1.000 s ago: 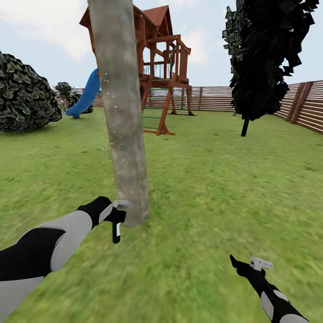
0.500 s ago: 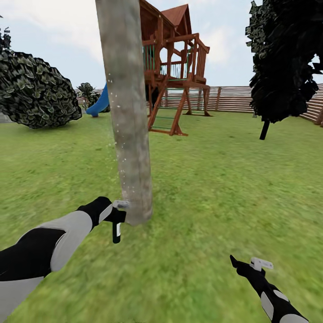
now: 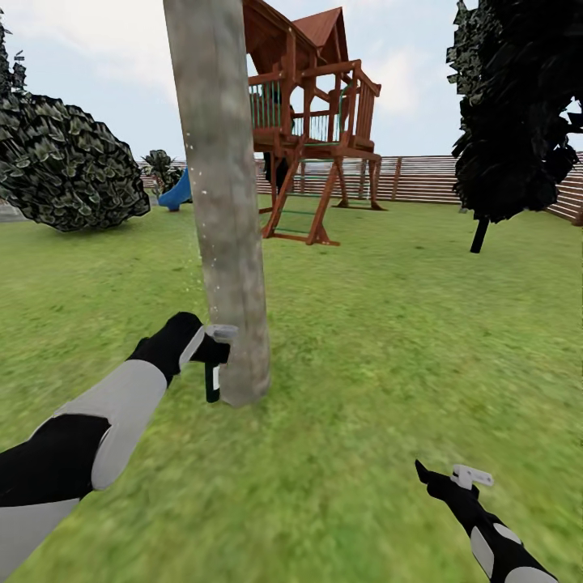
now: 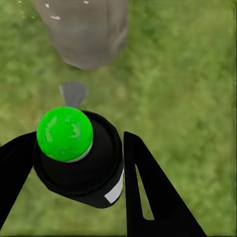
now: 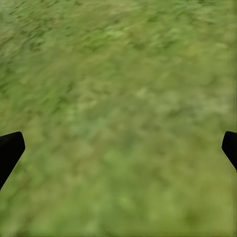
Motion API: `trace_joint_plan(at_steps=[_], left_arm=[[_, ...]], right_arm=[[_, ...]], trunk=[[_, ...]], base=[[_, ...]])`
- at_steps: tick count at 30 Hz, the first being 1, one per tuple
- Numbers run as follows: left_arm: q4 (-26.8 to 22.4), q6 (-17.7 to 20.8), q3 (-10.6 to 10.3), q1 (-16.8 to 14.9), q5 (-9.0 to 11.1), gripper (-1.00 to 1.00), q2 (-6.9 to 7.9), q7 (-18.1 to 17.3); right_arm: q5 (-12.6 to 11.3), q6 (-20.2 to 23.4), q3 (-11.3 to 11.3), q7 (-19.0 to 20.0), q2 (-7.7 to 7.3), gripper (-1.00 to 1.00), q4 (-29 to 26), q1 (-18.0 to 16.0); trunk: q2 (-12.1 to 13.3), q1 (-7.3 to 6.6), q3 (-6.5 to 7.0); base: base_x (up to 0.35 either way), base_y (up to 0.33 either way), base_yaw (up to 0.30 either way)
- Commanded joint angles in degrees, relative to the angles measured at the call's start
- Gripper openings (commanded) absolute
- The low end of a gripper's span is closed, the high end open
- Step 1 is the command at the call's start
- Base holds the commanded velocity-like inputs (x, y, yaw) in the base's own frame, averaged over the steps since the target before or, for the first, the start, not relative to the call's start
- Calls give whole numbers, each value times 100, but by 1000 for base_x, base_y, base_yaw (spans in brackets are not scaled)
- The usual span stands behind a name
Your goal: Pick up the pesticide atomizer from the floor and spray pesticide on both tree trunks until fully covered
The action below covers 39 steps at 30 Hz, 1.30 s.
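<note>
1. The pesticide atomizer (image 4: 79, 163) is off the grass and in the left gripper (image 4: 79, 168). It is a small dark cylinder with a round green button on top, seen in the left wrist view. In the head view it hangs upright, touching or just beside the base of the tree trunk (image 3: 223, 202).

2. The left fingers (image 4: 148, 192) stand on either side of the bottle's dark body, closed against its sides below the cap. The button and the grey nozzle pointing at the trunk are free.

3. The bottle looks rigid and light, probably hard plastic, so a firm squeeze should not deform it. Its round, smooth wall could twist or slip between flat fingers. The mid-body hold looks the right place: low enough to clear the button, high enough that the bottle does not tip.

4. The trunk is a thick, stiff grey-brown column with pale specks scattered up its near side, possibly spray. It will not yield if the nozzle bumps it.

5. The right gripper (image 3: 453, 482) hangs low over the lawn (image 3: 389, 340), well apart from the trunk. Its fingers are spread wide and hold nothing.

6. A wooden playset (image 3: 312, 129) and a dark tree (image 3: 510, 113) stand further back.
</note>
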Motion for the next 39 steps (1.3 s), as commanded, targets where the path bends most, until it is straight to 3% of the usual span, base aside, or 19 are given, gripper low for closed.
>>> trace_joint_plan(at_steps=[1, 5, 19, 22, 30, 33, 39], left_arm=[[-329, 277, -1, -13, -10, -100, 2, 0], [-536, 462, -1, -141, -24, -100, 10, 8], [-524, 499, -1, -1410, -8, -100, 3, 9], [-514, 507, -1, -1744, 1, -100, -61, 9], [-455, 508, 0, -2685, 2, -100, -207, 9], [-2, 524, 4, -3352, 2, -100, -209, 9], [631, 525, 1, -4319, 2, -100, -209, 9]], right_arm=[[0, 0, 0, 1, 1, 100, -2, 0], [0, 0, 0, 5, 0, 100, 0, 0], [0, 0, 0, 0, -5, 100, 4, 0], [0, 0, 0, 3, -5, 100, 4, 0], [0, 0, 0, 1, -7, 100, 4, 0], [0, 0, 0, 0, -7, 100, 4, 0], [0, 0, 0, -1, -7, 100, 4, 0]], trunk=[[1, 1, -1], [1, 1, -1], [1, 1, -1], [1, 1, -1], [1, 1, -1], [1, 1, -1], [1, 1, -1]], base=[[0, 0, -5], [0, 0, -1], [0, 0, 0], [0, 0, 0], [0, 0, 0], [0, 0, 0], [0, 0, 0]])
